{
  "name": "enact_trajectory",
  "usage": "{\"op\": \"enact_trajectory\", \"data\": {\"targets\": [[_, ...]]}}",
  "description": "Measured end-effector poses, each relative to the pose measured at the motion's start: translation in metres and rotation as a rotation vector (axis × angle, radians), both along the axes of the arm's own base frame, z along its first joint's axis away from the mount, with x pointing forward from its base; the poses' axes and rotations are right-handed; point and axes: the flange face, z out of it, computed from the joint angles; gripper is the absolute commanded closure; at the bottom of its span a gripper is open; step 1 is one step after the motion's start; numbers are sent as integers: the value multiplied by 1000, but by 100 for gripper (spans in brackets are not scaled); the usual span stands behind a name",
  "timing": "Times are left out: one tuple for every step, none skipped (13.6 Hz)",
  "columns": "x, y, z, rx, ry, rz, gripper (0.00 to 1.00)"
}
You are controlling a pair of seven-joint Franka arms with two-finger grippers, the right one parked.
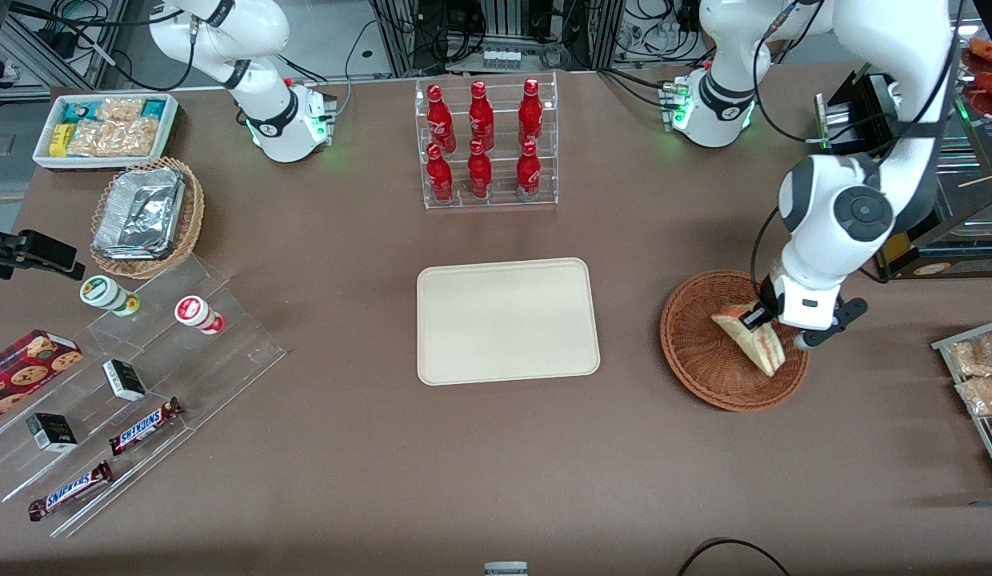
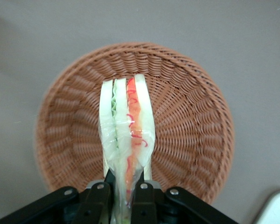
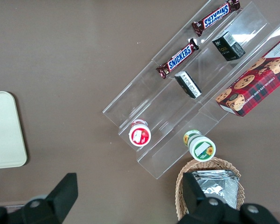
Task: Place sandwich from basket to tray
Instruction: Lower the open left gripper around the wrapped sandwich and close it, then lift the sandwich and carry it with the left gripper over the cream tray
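The sandwich (image 1: 752, 340) is a pale bread wedge with red-orange and green layers, wrapped in clear film. It hangs over the reddish-brown wicker basket (image 1: 696, 352), which stands toward the working arm's end of the table. My left gripper (image 1: 758, 317) is shut on the sandwich's end and holds it above the basket's floor. In the left wrist view the sandwich (image 2: 126, 126) stands edge-on between the black fingers (image 2: 144, 198), with the basket (image 2: 191, 121) below it. The cream-beige tray (image 1: 507, 320) lies flat at the table's middle and carries nothing.
A clear rack of red bottles (image 1: 486, 144) stands farther from the front camera than the tray. A clear stepped stand with snack bars, small boxes and cups (image 1: 128, 384), a tan basket of foil trays (image 1: 144, 216) and a white snack bin (image 1: 104, 128) lie toward the parked arm's end.
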Motion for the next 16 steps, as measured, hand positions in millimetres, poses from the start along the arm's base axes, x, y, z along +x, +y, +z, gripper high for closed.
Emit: {"op": "enact_trajectory", "data": {"targets": [[6, -16, 34, 11, 23, -22, 100], [10, -41, 66, 18, 33, -58, 100], [11, -74, 92, 21, 34, -103, 100], [9, -110, 108, 19, 28, -147, 100], [6, -148, 115, 14, 17, -182, 100], [2, -184, 115, 7, 9, -209, 100], [-1, -218, 109, 2, 10, -236, 100], [-4, -249, 98, -1, 17, -267, 100], [-7, -279, 84, -3, 29, -302, 100], [-12, -307, 67, -7, 46, -336, 100], [-17, -334, 49, -13, 59, -367, 100], [-21, -356, 32, -19, 59, -394, 100], [-25, -374, 15, -26, 56, -419, 100], [-29, -390, 0, -33, 52, -441, 100], [-33, -402, -13, -39, 47, -457, 100], [-38, -412, -24, -43, 46, -472, 100]]}}
